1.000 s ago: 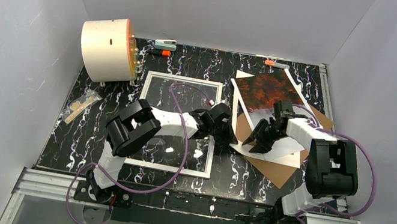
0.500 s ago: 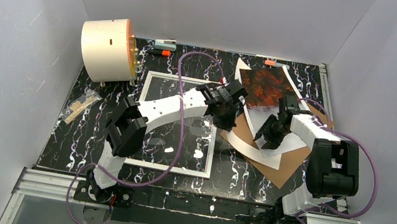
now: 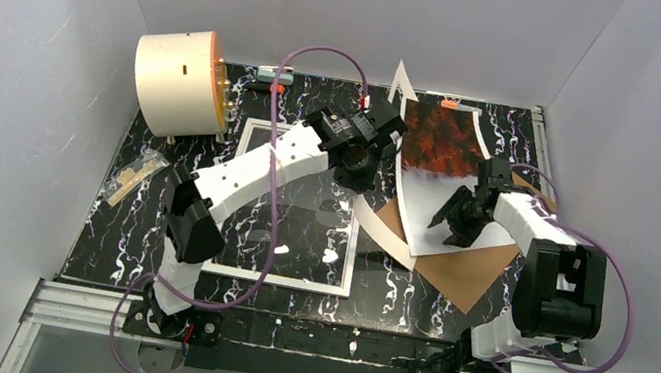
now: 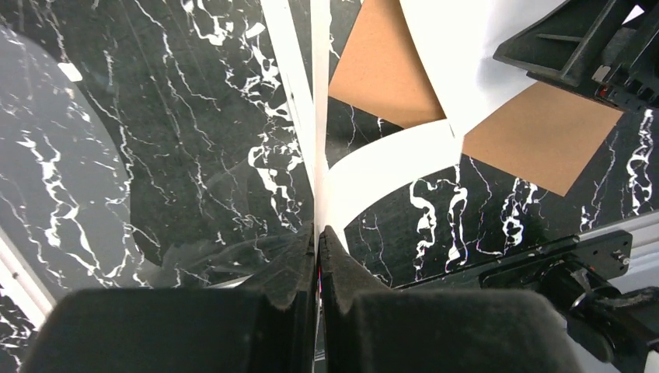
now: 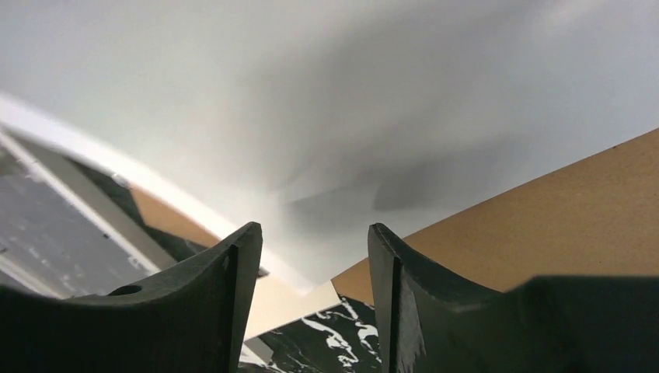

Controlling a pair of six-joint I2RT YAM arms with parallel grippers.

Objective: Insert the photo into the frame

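Note:
The white frame (image 3: 275, 280) lies flat left of centre, its glass showing the marble top. The photo (image 3: 436, 138), red-orange at the back and misty white at the front, rests on a brown backing board (image 3: 465, 270) at the right. My left gripper (image 3: 376, 144) is shut on the left edge of a white mat (image 3: 403, 82) and holds that side up, so it curls. In the left wrist view the mat (image 4: 365, 171) rises edge-on from the shut gripper (image 4: 319, 229). My right gripper (image 3: 451, 227) stands open over the photo's white half (image 5: 350, 116), gripper (image 5: 315, 233) holding nothing.
A cream cylinder (image 3: 177, 80) lies on its side at the back left. Three hand tools sit along the back edge, and small wooden pieces (image 3: 133, 176) at the left. White walls close in on three sides.
My left arm has swung from the frame's right edge toward the back, raising the mat's left side. My right gripper has opened wider and shifted slightly right.

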